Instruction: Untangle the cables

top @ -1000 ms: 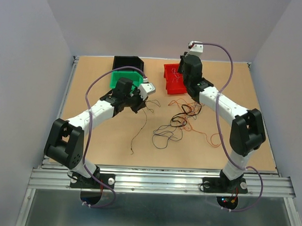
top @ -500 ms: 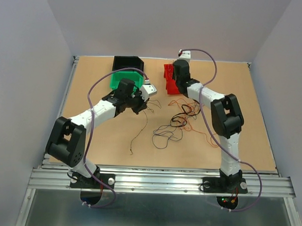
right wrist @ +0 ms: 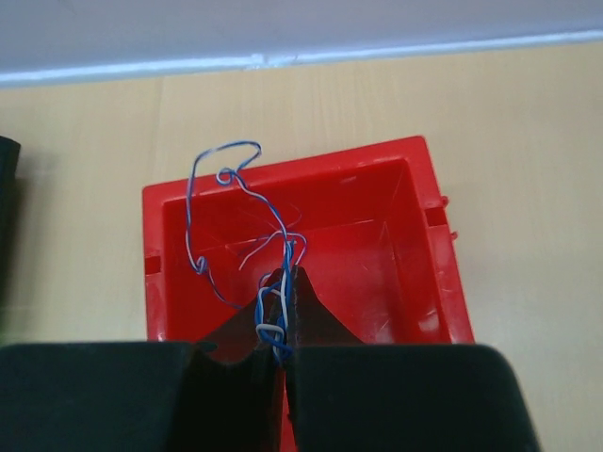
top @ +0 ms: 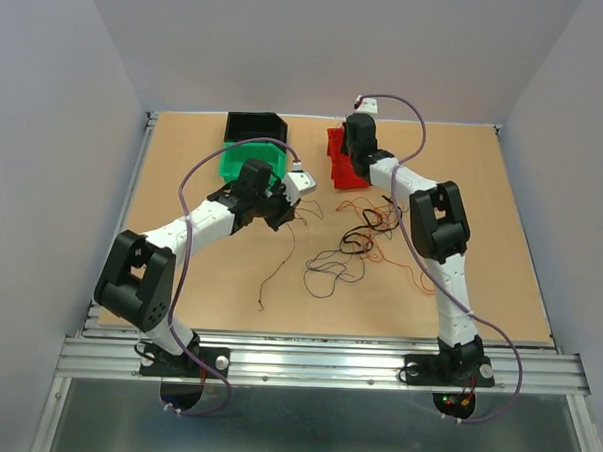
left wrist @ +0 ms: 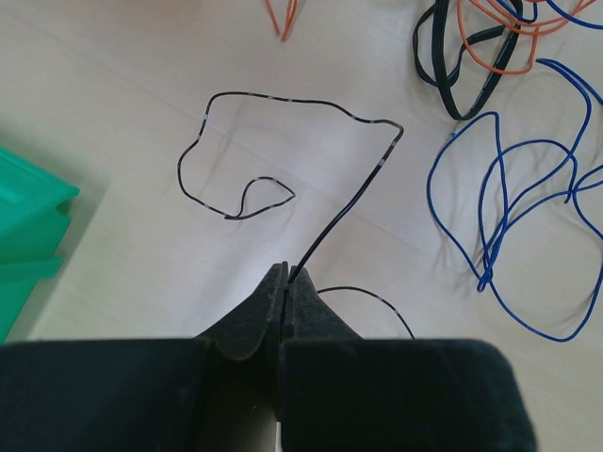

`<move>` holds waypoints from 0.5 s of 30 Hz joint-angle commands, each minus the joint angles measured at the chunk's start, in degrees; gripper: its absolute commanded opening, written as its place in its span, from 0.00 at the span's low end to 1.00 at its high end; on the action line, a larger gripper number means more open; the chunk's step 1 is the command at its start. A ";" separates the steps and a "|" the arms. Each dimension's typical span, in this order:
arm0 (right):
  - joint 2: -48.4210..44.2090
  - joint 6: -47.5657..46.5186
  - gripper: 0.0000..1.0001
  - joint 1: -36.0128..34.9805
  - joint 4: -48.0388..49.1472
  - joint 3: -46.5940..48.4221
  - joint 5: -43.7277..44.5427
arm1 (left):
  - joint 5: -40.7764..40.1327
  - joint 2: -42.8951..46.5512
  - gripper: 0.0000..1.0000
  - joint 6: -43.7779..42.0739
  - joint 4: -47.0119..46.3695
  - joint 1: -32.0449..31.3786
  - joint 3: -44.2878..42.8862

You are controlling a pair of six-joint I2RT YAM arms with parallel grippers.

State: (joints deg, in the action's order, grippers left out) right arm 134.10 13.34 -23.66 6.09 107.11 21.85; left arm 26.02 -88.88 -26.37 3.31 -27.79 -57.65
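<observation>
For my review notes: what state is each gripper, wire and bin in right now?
Left gripper: shut on thin black wire, which trails over the wooden table.
Right gripper: shut on thin blue wire, above the red plastic bin.
Red plastic bin: upright, open-topped, floor bare where visible.
Loose wire clump: tangled, on the table.
Green plastic bin: contents unclear.
Black plastic bin: contents unclear.

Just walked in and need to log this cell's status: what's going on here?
It's a wire-untangling job. The left gripper is shut on a thin black wire, whose free length loops across the tan tabletop beside the green plastic bin. The right gripper is shut on a thin blue wire and holds it above the open red plastic bin. A clump of orange, black and blue wires lies mid-table, not yet separated.
</observation>
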 commanded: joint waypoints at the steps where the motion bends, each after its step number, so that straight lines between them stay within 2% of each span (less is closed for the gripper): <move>1: 3.70 1.95 0.01 0.81 -2.74 4.77 -4.53 | 0.08 0.11 0.00 -0.61 -0.41 -0.51 -0.01; 7: 8.97 3.27 0.01 1.42 -9.95 11.70 -7.08 | -0.18 0.29 0.00 -0.53 -0.32 -0.68 -0.01; 13: 7.23 3.18 0.01 1.69 -11.62 10.14 -6.99 | -0.36 0.11 0.00 -0.53 -0.32 -0.77 -0.01; 15: 5.03 3.00 0.05 1.69 -11.54 9.61 -7.43 | -0.53 -0.15 0.00 -0.61 -0.32 -0.77 -0.10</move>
State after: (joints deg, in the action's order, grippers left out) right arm 142.93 15.90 -22.39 -3.14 115.61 15.68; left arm 25.43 -89.12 -26.52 3.36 -28.16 -57.65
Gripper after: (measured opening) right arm 0.029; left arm 0.070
